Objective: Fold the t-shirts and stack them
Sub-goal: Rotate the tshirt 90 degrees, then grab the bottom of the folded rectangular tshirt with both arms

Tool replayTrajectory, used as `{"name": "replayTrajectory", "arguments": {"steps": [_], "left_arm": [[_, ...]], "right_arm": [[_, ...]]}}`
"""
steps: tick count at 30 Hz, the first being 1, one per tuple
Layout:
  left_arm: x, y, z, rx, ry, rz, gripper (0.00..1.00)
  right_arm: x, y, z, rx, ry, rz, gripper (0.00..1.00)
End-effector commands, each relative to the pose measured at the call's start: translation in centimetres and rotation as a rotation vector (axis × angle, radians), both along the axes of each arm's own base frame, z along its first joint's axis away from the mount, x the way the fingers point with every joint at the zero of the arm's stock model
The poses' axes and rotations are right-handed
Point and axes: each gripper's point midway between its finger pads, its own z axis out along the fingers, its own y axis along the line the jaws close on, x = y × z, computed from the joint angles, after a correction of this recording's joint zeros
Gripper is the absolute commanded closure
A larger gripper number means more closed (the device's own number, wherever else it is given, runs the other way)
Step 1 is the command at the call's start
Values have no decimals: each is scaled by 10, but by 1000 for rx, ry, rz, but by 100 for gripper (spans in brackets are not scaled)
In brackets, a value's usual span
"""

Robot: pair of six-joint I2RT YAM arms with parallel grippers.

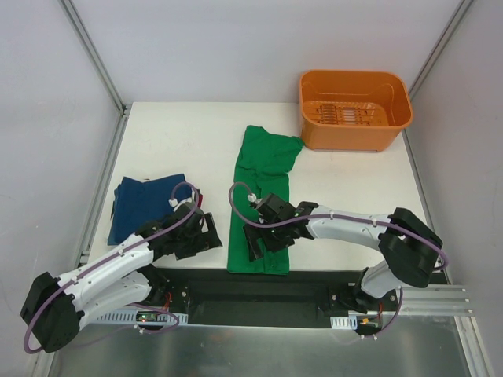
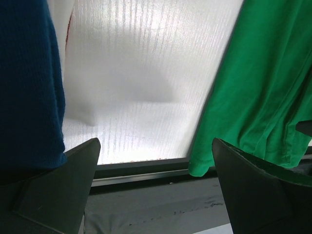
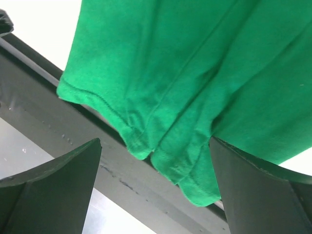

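Observation:
The bright green t-shirt (image 1: 263,200) lies in a long narrow strip down the middle of the table, its near hem hanging over the front edge. My right gripper (image 1: 260,242) hovers over that near end, open; in the right wrist view the hem corner (image 3: 168,156) sits between the spread fingers (image 3: 53,190), ungripped. The navy blue t-shirt (image 1: 145,204) lies folded at the left. My left gripper (image 1: 204,234) is open and empty between the two shirts, with navy cloth (image 2: 29,83) on its left, green cloth (image 2: 263,83) on its right and a thin red edge (image 2: 68,29) by the navy.
An orange plastic basket (image 1: 354,118) stands at the far right corner. A black rail (image 1: 259,292) runs along the table's front edge below both grippers. White table (image 1: 181,141) shows between the shirts.

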Motion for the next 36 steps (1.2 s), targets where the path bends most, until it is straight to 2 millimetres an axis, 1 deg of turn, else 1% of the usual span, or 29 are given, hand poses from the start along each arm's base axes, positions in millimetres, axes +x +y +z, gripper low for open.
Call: {"name": "replayTrajectory", "arguments": {"steps": [1, 4, 7, 9, 11, 13, 14, 15, 16, 19, 20, 21, 22, 23, 24, 25, 26, 27, 29, 30, 32, 33, 34, 35, 36], "left_arm": [[-4, 5, -3, -2, 15, 16, 1], [-5, 5, -3, -8, 10, 14, 1], [-6, 5, -3, -9, 11, 11, 1], [-6, 5, -4, -12, 18, 12, 1], [-7, 5, -4, -15, 22, 13, 1], [-9, 4, -4, -20, 28, 10, 1], [-9, 4, -6, -18, 31, 10, 1], [-9, 5, -6, -19, 31, 13, 1], [-10, 4, -6, -18, 33, 13, 1], [-13, 1, -6, -33, 49, -3, 1], [-15, 0, -6, -42, 59, -10, 1], [-17, -2, -5, -50, 64, -22, 1], [-18, -4, -4, -63, 70, -32, 1], [-23, -9, -2, -84, 87, -63, 1], [-26, -11, -1, -97, 97, -82, 1], [-29, -13, 0, -111, 104, -95, 1], [-32, -14, -2, -117, 119, -107, 1], [-37, -18, -1, -140, 133, -127, 1], [-42, -18, -3, -150, 151, -142, 2], [-44, -21, -3, -163, 156, -153, 4], [-47, -26, -4, -181, 174, -170, 6], [-51, -30, -3, -189, 178, -193, 10], [-50, -37, -2, -203, 170, -209, 11], [-51, -41, -2, -211, 174, -215, 12], [-55, -45, -4, -202, 181, -239, 12]], "right_arm": [[-3, 11, 8, 2, -4, 1, 3], [-15, 24, 10, 35, 29, 39, 3], [-30, 47, 19, 102, 64, 108, 3], [-35, 64, 27, 137, 63, 142, 3], [-41, 74, 32, 141, 64, 176, 3], [-42, 75, 31, 119, 47, 185, 3], [-45, 68, 29, 75, 48, 185, 4], [-42, 65, 31, 49, 34, 169, 3], [-33, 58, 28, -3, -18, 139, 3], [-31, 36, 27, -78, -58, 108, 3], [-30, 34, 36, -58, -71, 99, 3], [-31, 28, 38, -61, -79, 88, 3], [-29, 18, 36, -79, -97, 60, 3], [-27, 14, 47, -51, -122, 33, 3], [-27, 4, 49, -70, -125, 7, 3], [-16, -12, 45, -122, -187, -38, 3], [-15, -21, 51, -122, -200, -76, 3], [-16, -34, 49, -155, -204, -98, 3], [-18, -55, 40, -181, -189, -165, 3], [-20, -61, 35, -187, -174, -185, 3], [-23, -67, 32, -174, -156, -219, 3], [-25, -71, 25, -179, -139, -252, 3], [-27, -72, 23, -172, -133, -259, 3], [-26, -67, 25, -134, -135, -269, 3], [-28, -68, 20, -129, -123, -290, 3]]}}
